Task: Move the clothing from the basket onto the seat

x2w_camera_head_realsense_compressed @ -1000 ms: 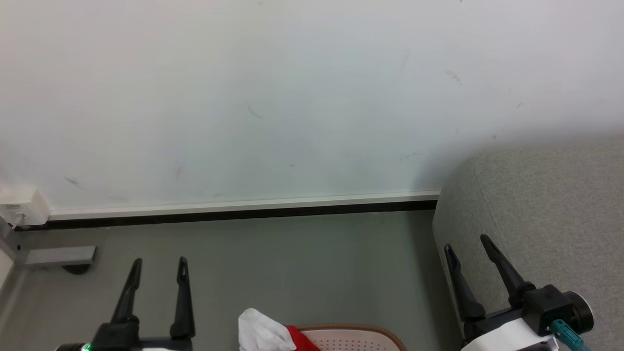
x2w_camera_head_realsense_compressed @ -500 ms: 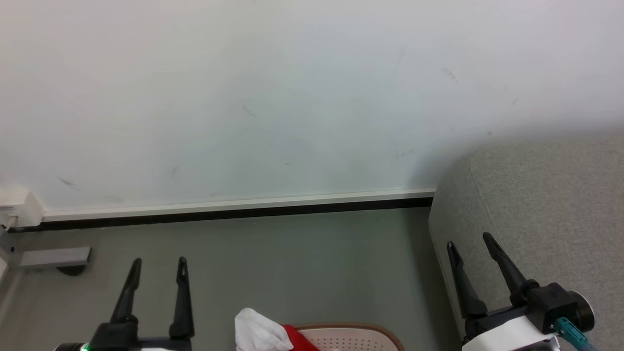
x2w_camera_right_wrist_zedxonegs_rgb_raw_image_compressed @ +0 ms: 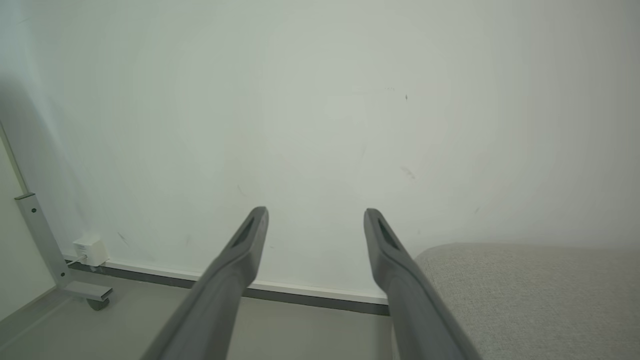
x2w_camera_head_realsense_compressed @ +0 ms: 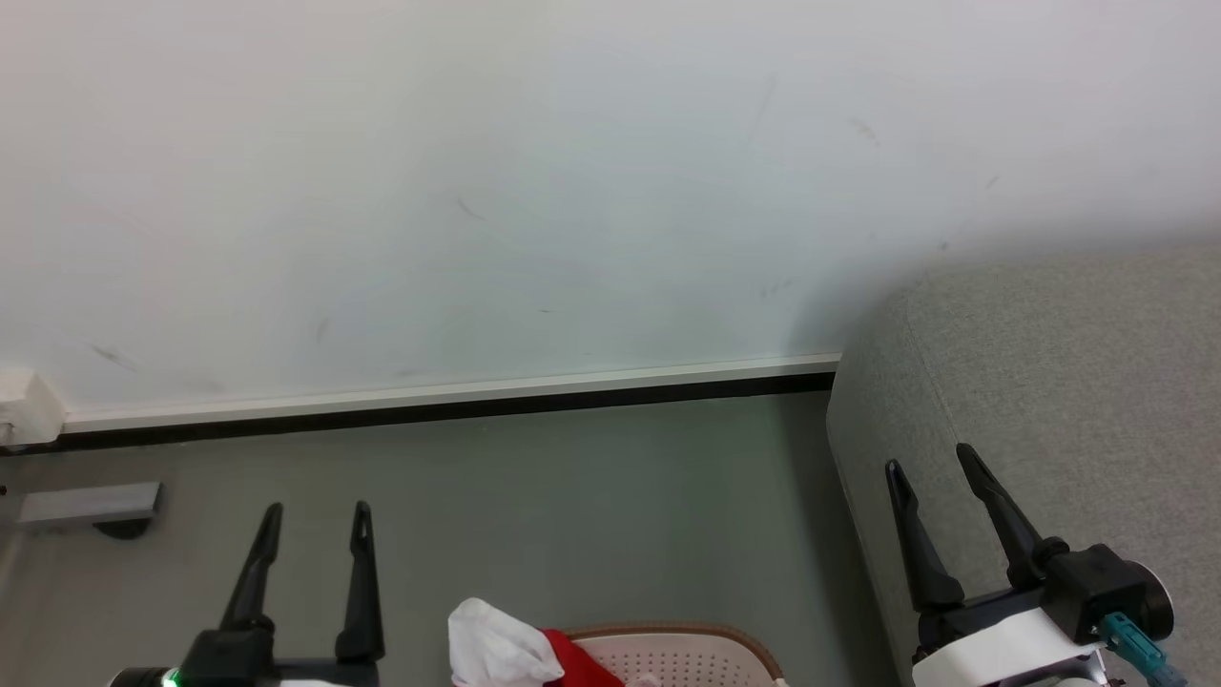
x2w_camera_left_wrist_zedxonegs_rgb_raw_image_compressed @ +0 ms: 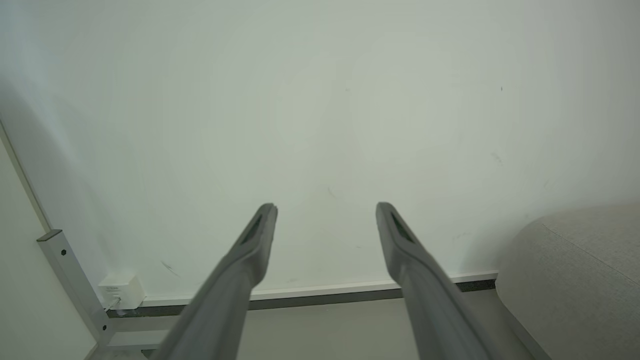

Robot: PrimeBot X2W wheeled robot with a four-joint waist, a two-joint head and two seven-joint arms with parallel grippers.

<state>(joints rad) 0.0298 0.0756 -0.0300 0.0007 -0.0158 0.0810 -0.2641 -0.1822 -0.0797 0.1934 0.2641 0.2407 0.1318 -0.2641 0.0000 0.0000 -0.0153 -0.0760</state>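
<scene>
The cream basket [x2w_camera_head_realsense_compressed: 701,649] with a brown rim peeks in at the bottom middle of the head view. Clothing [x2w_camera_head_realsense_compressed: 501,649] spills over its left rim: a white panel with bright red fabric [x2w_camera_head_realsense_compressed: 572,663] beside it. The grey sofa seat [x2w_camera_head_realsense_compressed: 1068,382] fills the right side, also seen in the left wrist view [x2w_camera_left_wrist_zedxonegs_rgb_raw_image_compressed: 575,280] and right wrist view [x2w_camera_right_wrist_zedxonegs_rgb_raw_image_compressed: 525,295]. My left gripper [x2w_camera_head_realsense_compressed: 318,520] stands open at the lower left, left of the basket. My right gripper [x2w_camera_head_realsense_compressed: 930,463] is open in front of the sofa's rounded corner. Both hold nothing.
A white wall [x2w_camera_head_realsense_compressed: 477,191] with a skirting board [x2w_camera_head_realsense_compressed: 448,401] runs across the back above grey floor [x2w_camera_head_realsense_compressed: 572,506]. A white socket box [x2w_camera_head_realsense_compressed: 24,405] and a grey metal frame foot [x2w_camera_head_realsense_compressed: 86,506] with a caster sit at the far left.
The whole head view has shifted slightly, so the camera has moved. The right gripper sits a little higher and further right in the picture. The left gripper looks unchanged.
</scene>
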